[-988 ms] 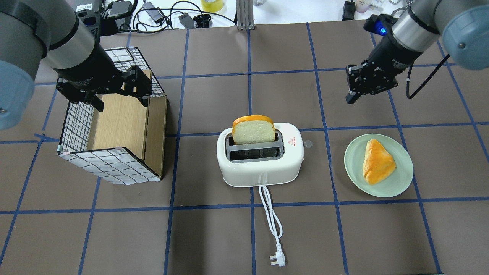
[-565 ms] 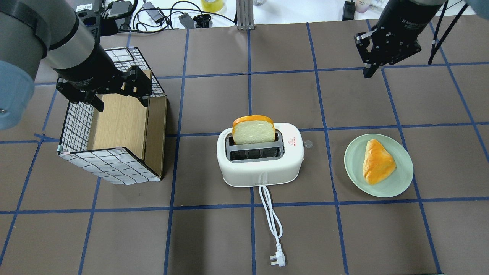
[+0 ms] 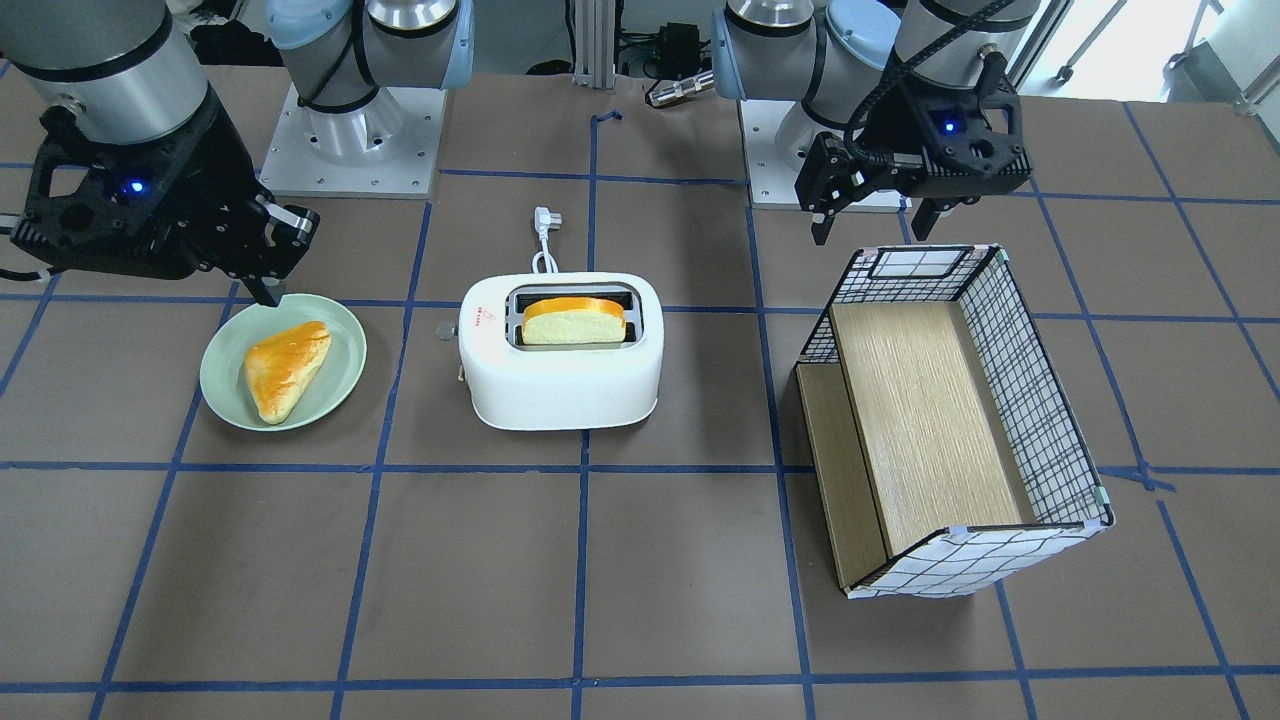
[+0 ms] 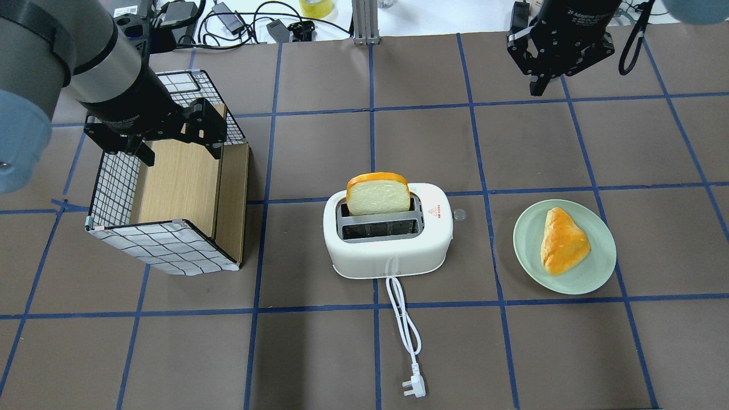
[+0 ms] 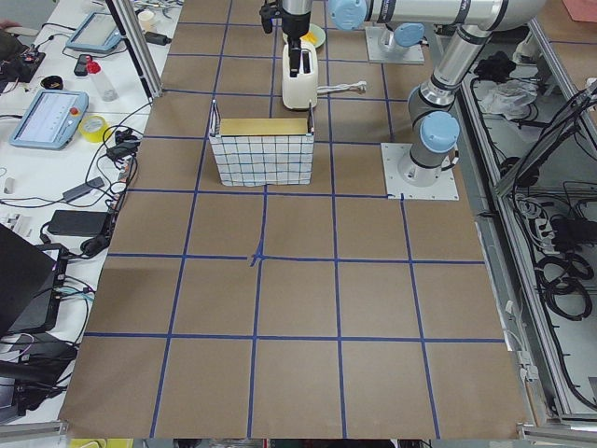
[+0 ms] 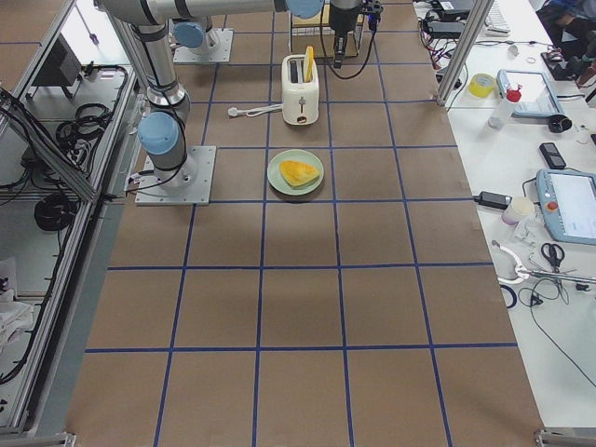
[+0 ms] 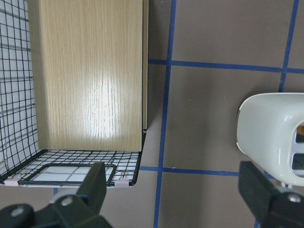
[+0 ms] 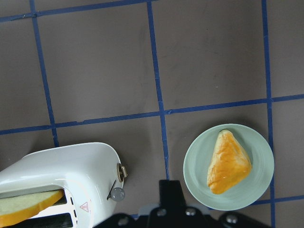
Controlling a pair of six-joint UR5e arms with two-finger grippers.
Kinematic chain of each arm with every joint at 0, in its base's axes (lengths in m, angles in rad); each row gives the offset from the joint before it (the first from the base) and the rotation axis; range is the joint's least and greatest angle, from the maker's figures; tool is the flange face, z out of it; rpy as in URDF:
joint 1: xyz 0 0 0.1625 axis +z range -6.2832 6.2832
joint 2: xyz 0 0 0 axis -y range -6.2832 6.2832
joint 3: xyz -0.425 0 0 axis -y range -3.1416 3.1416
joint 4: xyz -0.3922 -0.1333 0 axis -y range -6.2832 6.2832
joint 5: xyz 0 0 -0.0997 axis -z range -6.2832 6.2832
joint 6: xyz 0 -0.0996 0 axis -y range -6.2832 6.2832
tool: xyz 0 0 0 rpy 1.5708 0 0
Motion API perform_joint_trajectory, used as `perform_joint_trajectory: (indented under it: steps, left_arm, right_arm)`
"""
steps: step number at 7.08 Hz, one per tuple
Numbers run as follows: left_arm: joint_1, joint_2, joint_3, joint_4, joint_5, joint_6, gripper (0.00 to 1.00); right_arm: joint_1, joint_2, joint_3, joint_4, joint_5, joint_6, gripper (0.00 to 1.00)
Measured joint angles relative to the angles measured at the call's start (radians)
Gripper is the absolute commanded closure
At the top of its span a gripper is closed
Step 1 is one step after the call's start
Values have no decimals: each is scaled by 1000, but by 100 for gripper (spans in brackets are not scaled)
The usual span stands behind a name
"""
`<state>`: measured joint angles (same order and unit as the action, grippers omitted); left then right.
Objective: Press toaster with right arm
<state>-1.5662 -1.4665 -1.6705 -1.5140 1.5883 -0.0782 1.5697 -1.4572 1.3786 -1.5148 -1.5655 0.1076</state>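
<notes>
The white toaster [image 4: 387, 250] stands mid-table with a bread slice [image 4: 377, 193] upright in its far slot. Its lever knob [image 4: 459, 214] sticks out on the side facing the plate. The knob also shows in the right wrist view [image 8: 117, 194]. My right gripper [image 4: 536, 90] is shut and empty, high over the far right of the table, well beyond the toaster. In the front view it [image 3: 268, 293] hangs over the plate's far edge. My left gripper [image 4: 179, 149] is open and empty over the checked box.
A checked wire-pattern box [image 4: 165, 250] with a wooden inside lies left of the toaster. A green plate [image 4: 592, 273] with a pastry [image 4: 562, 240] sits right of it. The white cord and plug [image 4: 413, 387] trail toward the near edge.
My right gripper has moved up and away toward the table's far edge, and its wrist has turned. The left arm, toaster and bread have not moved.
</notes>
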Motion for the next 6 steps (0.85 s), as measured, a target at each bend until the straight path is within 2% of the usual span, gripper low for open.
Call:
perform_joint_trajectory:
  steps: [1, 2, 6]
  left_arm:
    - [0, 0, 0, 0, 0, 0, 0]
    - [0, 0, 0, 0, 1, 0, 0]
    - [0, 0, 0, 0, 0, 0, 0]
  right_arm:
    - [2, 0, 1, -9, 0, 0, 60]
    - [3, 0, 2, -21, 0, -1, 1]
    - [9, 1, 5, -61, 3, -27, 0]
